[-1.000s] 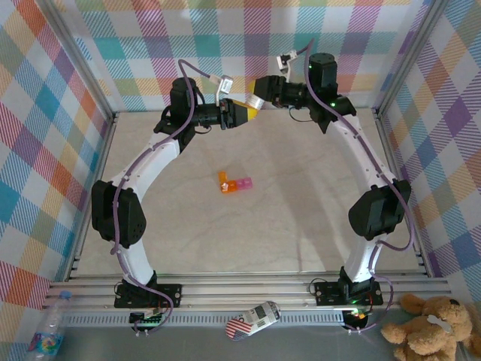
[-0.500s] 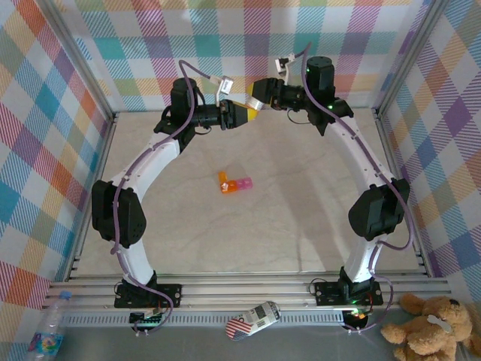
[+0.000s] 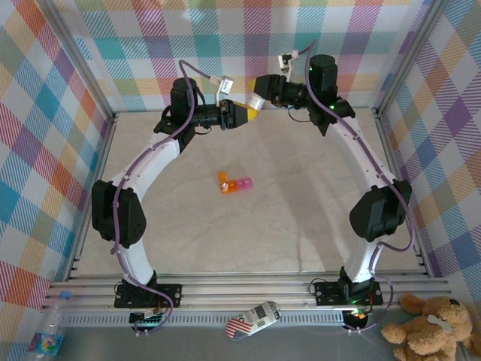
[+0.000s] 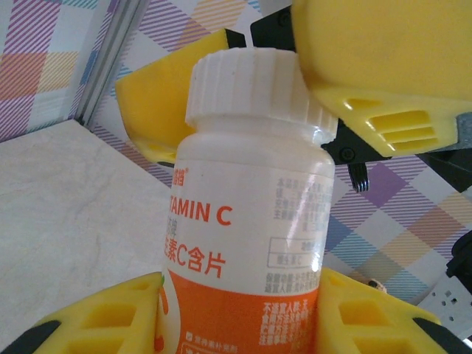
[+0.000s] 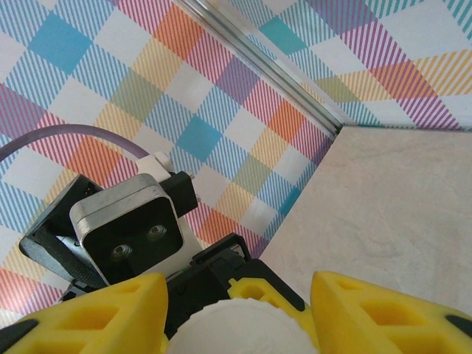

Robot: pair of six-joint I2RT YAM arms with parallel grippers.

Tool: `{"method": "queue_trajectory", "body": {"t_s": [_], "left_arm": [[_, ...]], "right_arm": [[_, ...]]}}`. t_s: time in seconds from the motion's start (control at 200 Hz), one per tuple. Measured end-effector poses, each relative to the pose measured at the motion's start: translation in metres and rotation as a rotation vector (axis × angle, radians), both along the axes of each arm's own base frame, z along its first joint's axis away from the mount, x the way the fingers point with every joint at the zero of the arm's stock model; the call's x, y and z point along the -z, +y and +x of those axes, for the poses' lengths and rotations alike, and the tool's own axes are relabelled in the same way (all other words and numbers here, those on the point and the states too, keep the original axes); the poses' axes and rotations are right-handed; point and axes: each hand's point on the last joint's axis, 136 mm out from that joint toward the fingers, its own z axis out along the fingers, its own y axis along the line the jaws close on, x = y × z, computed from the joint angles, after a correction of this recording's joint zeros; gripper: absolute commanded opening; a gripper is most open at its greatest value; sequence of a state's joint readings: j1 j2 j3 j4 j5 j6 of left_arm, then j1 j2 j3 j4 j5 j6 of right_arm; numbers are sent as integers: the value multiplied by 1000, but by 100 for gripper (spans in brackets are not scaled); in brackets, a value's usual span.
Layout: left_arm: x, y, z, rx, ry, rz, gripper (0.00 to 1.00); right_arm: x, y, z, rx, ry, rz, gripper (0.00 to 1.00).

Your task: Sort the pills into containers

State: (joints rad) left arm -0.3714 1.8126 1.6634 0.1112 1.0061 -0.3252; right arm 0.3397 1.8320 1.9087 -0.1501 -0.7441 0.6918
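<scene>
At the far end of the table, the left gripper is clamped on the orange-and-white bottle. The right gripper has its jaws pressed against both sides of the white cap. The containers lie mid-table, well apart from both grippers.

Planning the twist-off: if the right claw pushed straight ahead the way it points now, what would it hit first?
The white cap of the bottle, which sits between the right claw's fingers. Right behind it is the left claw, holding that bottle.
</scene>
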Motion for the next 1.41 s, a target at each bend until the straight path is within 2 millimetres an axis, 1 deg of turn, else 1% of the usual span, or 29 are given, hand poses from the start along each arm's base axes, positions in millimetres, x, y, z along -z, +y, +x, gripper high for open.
{"method": "queue_trajectory", "body": {"t_s": [0.135, 0.255, 0.33, 0.48, 0.635, 0.755, 0.78, 0.84, 0.87, 0.985, 1.08, 1.19, 1.205, 1.225, 1.285, 1.3, 1.405], "left_arm": [[1, 0, 0, 2, 5, 1, 0], [1, 0, 0, -2, 5, 2, 0], [1, 0, 1, -5, 6, 3, 0], [5, 1, 4, -28, 6, 12, 0], [12, 5, 2, -89, 3, 39, 0], [12, 8, 4, -116, -11, 50, 0], [12, 8, 5, -121, -11, 51, 1], [13, 9, 6, -129, -15, 54, 8], [14, 9, 6, -132, -14, 55, 15], [17, 10, 6, -144, -12, 60, 36], [24, 10, 6, -154, -4, 67, 49], [32, 13, 11, -191, -10, 80, 67], [34, 14, 11, -197, -6, 81, 74], [37, 14, 12, -202, -7, 86, 81], [45, 16, 15, -227, 6, 93, 94], [46, 17, 15, -228, 3, 96, 99], [57, 20, 18, -255, 19, 105, 100]], "right_arm": [[1, -2, 1, 3, -4, 4, 36], [1, -2, 1, 1, -13, 9, 30], [2, -2, 1, 5, -12, 12, 27], [4, -5, 1, 49, -7, 13, 13], [12, -1, 0, 124, -2, 0, 11], [11, 0, 2, 156, -11, 1, 11], [11, 0, 2, 159, -12, 1, 11], [11, 0, 3, 165, -14, 0, 10], [11, 0, 2, 166, -13, -2, 10], [16, 0, 3, 171, -9, -9, 9], [22, 0, 4, 177, 2, -18, 8], [33, -3, 5, 196, 26, -34, 8], [35, -3, 4, 197, 30, -36, 8], [37, -4, 4, 201, 35, -40, 8], [41, -6, 3, 209, 47, -49, 8], [42, -7, 2, 211, 50, -52, 8], [47, -14, 2, 234, 57, -69, 8]]}}
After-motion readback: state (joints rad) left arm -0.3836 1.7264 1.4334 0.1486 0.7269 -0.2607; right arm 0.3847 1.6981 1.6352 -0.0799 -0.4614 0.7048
